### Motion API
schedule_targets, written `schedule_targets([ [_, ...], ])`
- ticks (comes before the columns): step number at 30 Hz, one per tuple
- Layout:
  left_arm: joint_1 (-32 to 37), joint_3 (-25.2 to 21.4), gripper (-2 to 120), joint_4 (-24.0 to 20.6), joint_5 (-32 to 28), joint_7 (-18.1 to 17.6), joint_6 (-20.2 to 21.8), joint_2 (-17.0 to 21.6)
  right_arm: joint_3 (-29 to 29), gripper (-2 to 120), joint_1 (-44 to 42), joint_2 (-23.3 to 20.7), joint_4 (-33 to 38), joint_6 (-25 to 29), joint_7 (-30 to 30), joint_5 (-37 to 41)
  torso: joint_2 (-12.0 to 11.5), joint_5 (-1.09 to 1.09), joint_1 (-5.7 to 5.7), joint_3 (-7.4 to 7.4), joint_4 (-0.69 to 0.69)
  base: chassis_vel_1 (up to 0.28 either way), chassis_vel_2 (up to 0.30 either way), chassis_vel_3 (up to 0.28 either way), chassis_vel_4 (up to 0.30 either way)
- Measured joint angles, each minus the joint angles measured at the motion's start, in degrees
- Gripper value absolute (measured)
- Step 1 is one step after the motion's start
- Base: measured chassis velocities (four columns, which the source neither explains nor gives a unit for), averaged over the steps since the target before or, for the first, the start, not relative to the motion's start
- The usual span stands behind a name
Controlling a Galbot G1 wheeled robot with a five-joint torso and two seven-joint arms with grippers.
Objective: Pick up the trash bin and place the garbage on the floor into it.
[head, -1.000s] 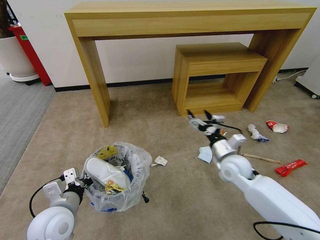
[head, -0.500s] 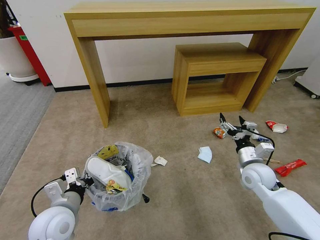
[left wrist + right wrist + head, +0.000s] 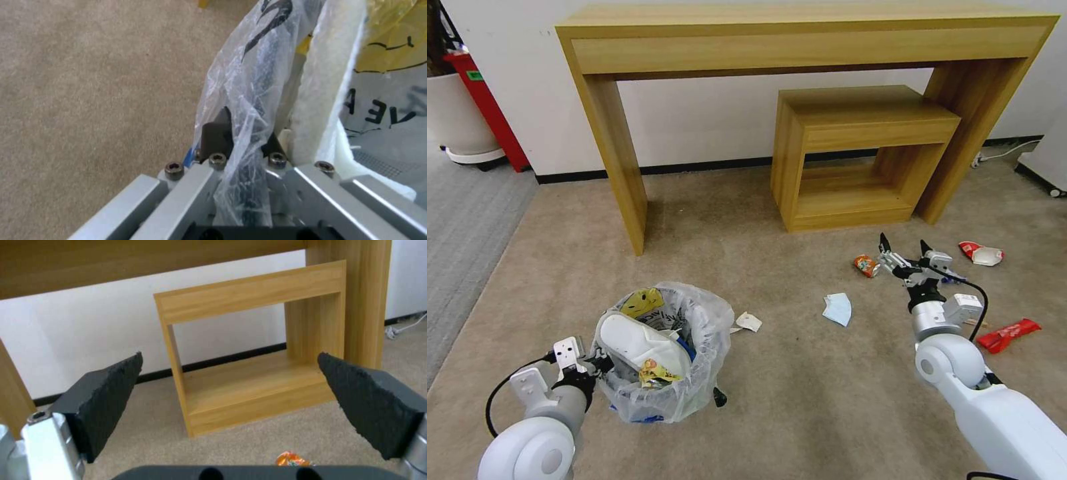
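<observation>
The trash bin (image 3: 700, 363), wrapped in a crinkly clear bag, stands on the carpet at lower left with a white slipper (image 3: 637, 341) and yellow wrappers inside. My left gripper (image 3: 597, 363) is shut on its rim; the left wrist view shows the bag and rim pinched in the gripper (image 3: 242, 135). My right gripper (image 3: 904, 248) hangs open over the floor at right, just beside a crushed orange can (image 3: 866, 265). In the right wrist view its pads (image 3: 106, 396) stand wide apart with the can (image 3: 291, 459) low between them. A blue mask (image 3: 837, 309), crumpled paper (image 3: 749, 322) and red wrappers (image 3: 1008, 335) lie around.
A tall wooden console table (image 3: 800, 40) stands against the wall, with a low wooden stand (image 3: 860, 153) under its right half. A red-white wrapper (image 3: 982, 253) lies far right. A white planter (image 3: 454, 113) and a red object sit at the far left.
My right arm has swung to the right, from above the blue mask to beside the orange can, staying open. The left gripper and bin have held still.
</observation>
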Motion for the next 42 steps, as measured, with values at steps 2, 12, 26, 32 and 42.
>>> schedule_targets([
  [2, 0.1, 0.0, 1, -0.1, 0.0, 0.0, 0.0, 0.0, 0.2, 100, -0.2, 0.0, -0.1, 0.2, -0.1, -0.3, 0.0, 0.00, 0.00, 0.00, 0.00, 0.000, 0.000, 0.000, 0.000],
  [12, 0.2, -0.2, 1, -0.1, 0.1, 0.0, 0.0, 0.0, 0.4, 100, -0.3, 0.4, -0.7, 0.5, -0.3, -1.3, 0.0, 0.00, 0.00, 0.00, 0.00, 0.010, 0.009, 0.008, 0.010],
  [26, 0.6, -0.5, 1, 0.0, 0.2, 0.0, -0.1, -0.1, 0.6, 100, -0.4, 1.1, -1.9, 0.9, -0.3, -3.5, 0.0, 0.00, 0.00, 0.00, 0.00, 0.055, 0.060, 0.060, 0.056],
  [32, 0.7, -0.6, 1, 0.0, 0.3, 0.0, -0.2, -0.2, 1.0, 100, -0.6, 1.3, -2.3, 1.2, -0.2, -3.9, 0.0, 0.00, 0.00, 0.00, 0.01, 0.052, 0.061, 0.063, 0.052],
  [42, 0.7, -0.6, 1, 0.1, 0.4, 0.0, -0.2, -0.2, 0.9, 100, -0.2, 1.6, -3.5, 1.9, 0.0, -4.5, 0.0, 0.00, 0.00, 0.00, 0.01, 0.057, 0.060, 0.056, 0.054],
])
